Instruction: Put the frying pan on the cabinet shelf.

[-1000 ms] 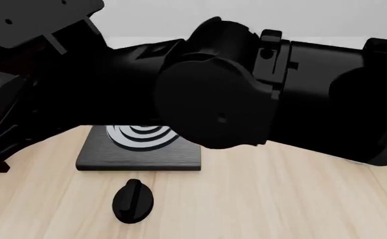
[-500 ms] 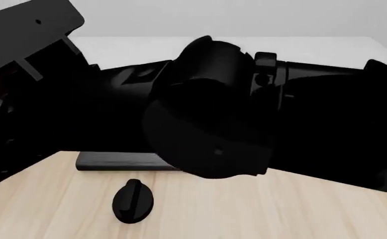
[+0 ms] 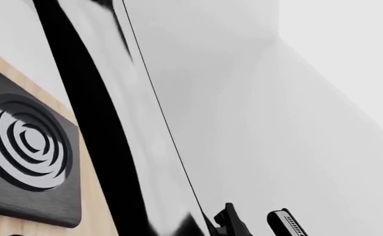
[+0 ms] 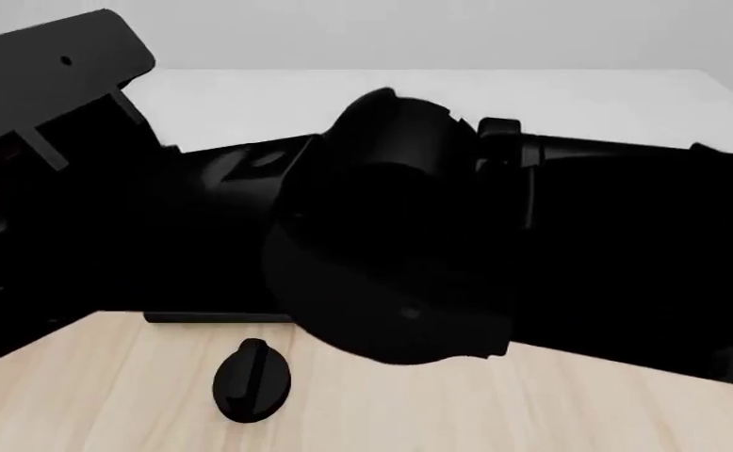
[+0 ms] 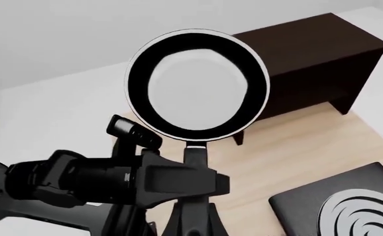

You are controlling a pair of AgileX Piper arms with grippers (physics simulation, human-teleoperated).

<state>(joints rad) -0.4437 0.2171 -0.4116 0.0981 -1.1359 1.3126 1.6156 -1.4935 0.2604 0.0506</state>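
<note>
Frying pan (image 5: 198,83) lifted and on its way to the dark cabinet (image 5: 309,59).

In the right wrist view the pan hangs in the air, well above the tabletop (image 5: 297,157), its handle (image 5: 197,162) running back toward the camera. The cabinet lies beyond it and the burner plate (image 5: 349,206) sits below. A black arm (image 5: 99,182) with its gripper meets the handle, seemingly grasping it, though whose jaws these are, and whether either pair is clenched or released, I cannot tell. The front view is mostly blocked by arm bodies, leaving only the knob (image 4: 252,379) clear. The carry is the step in hand; next the pan must travel on over the cabinet and come down level before release.
</note>
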